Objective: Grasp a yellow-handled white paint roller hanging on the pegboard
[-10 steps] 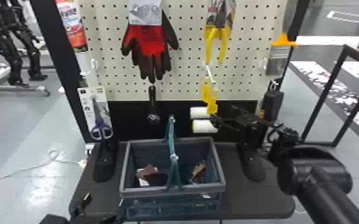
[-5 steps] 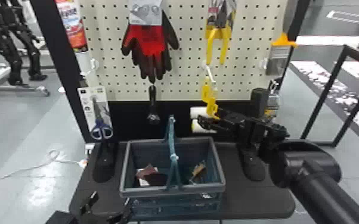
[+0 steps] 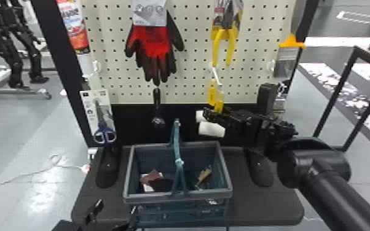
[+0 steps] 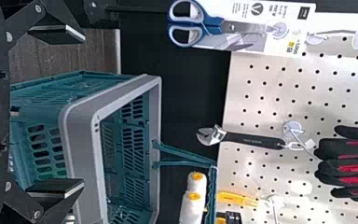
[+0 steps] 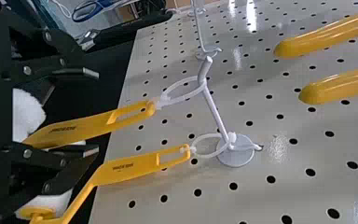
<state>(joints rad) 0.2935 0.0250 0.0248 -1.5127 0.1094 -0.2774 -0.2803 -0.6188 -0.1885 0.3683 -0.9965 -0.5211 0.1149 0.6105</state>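
Two white paint rollers with yellow handles hang side by side from white loops on one hook (image 5: 235, 154) low on the pegboard (image 3: 255, 61). In the head view their yellow handles (image 3: 215, 95) sit above the white rolls (image 3: 211, 129). My right gripper (image 3: 209, 113) is at the handles, just above the rolls. In the right wrist view the right gripper (image 5: 95, 112) is open, with one yellow handle (image 5: 88, 126) lying between its fingers and the other handle (image 5: 130, 165) just outside the lower finger (image 5: 60, 161). My left gripper (image 4: 56, 109) stands open, low beside the basket.
A teal basket (image 3: 224, 172) holding a few items stands on the black table below the rollers. On the pegboard hang a red-and-black glove (image 3: 153, 46), yellow pliers (image 3: 224, 40), a black wrench (image 3: 157, 107) and packaged scissors (image 3: 100, 116).
My right gripper has moved left along the board to the roller handles, and one handle now lies between its fingers. The left arm has barely shifted.
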